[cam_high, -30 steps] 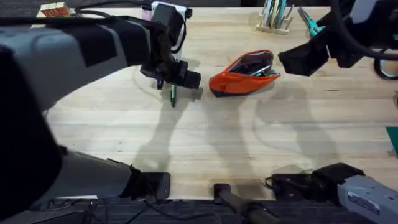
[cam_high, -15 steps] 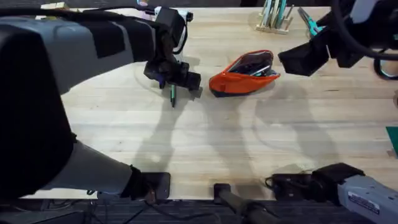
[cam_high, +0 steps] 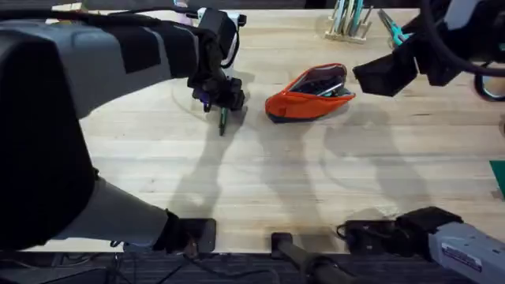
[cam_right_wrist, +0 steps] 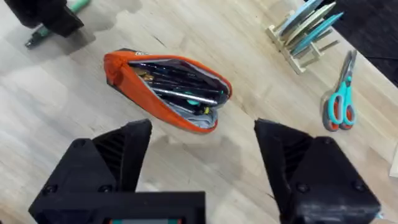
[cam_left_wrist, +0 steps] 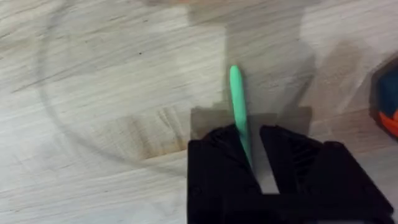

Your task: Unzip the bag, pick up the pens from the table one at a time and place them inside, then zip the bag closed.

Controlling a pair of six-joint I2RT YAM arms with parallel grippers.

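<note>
Left arm closes on a green pen as the open bag waits on the table (cam_high: 260,181).

Largest first: the bag (cam_high: 309,93) lies unzipped at mid-table, soft and likely to slump, with pens already inside. We see our right gripper (cam_right_wrist: 202,149) spread wide and empty above it. The left gripper (cam_left_wrist: 255,152) is nearly shut around the pen (cam_left_wrist: 238,106), just beside the bag. We judge the pen light, stiff and slick, best pinched mid-barrel so it cannot swivel.
</note>
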